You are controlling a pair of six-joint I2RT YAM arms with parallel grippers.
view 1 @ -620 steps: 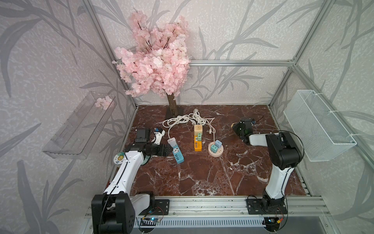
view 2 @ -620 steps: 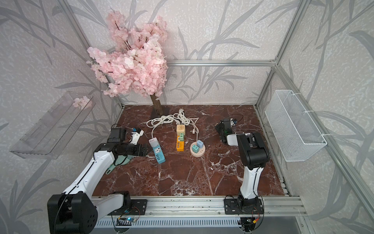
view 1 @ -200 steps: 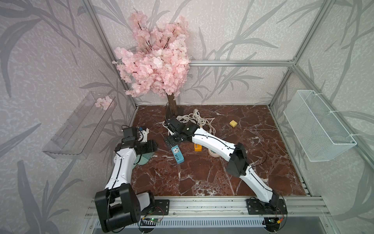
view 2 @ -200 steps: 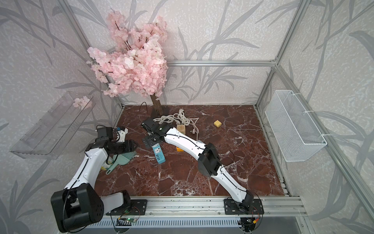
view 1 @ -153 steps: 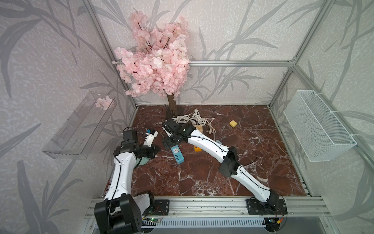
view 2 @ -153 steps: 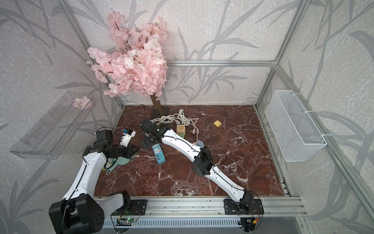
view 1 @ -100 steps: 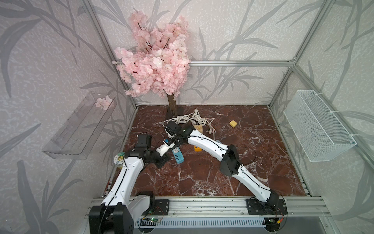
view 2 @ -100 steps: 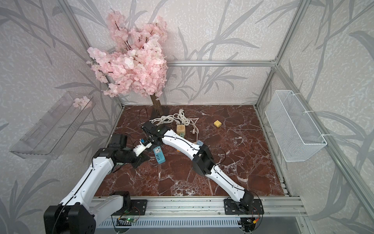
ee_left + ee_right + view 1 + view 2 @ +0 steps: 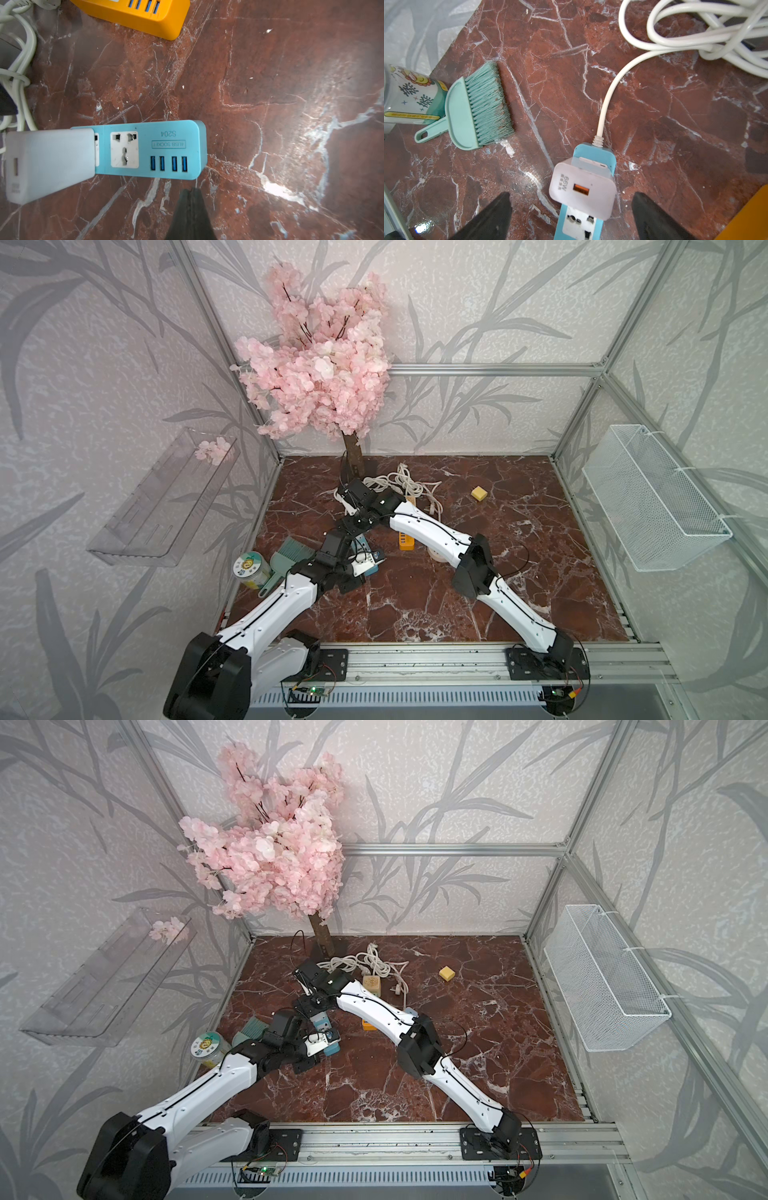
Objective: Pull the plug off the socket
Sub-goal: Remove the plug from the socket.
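Pre-grasp step: the left arm reaches in low from front-left, left gripper (image 9: 191, 192) fully closed on nothing, tips just beside the USB end of the blue power strip (image 9: 166, 145), probably to brace it. White charger plug (image 9: 582, 189) is seated in the strip's cord-end socket, and the strip lies flat on the marble table (image 9: 415, 605). Right arm stretched across, right gripper (image 9: 571, 196) wide open and empty, straddling the plug; next it needs to close on the plug's sides and pull straight out.

Two power strips lie on the counter (image 9: 519, 593): a blue power strip (image 9: 145, 149) and an orange power strip (image 9: 145, 14). One white charger (image 9: 581, 187), one brush (image 9: 477, 112), one cup (image 9: 409, 93), one yellow block (image 9: 478, 494), one cable bundle (image 9: 695, 31), one tree (image 9: 320, 377); perhaps one round dish (image 9: 434, 554), mostly hidden.
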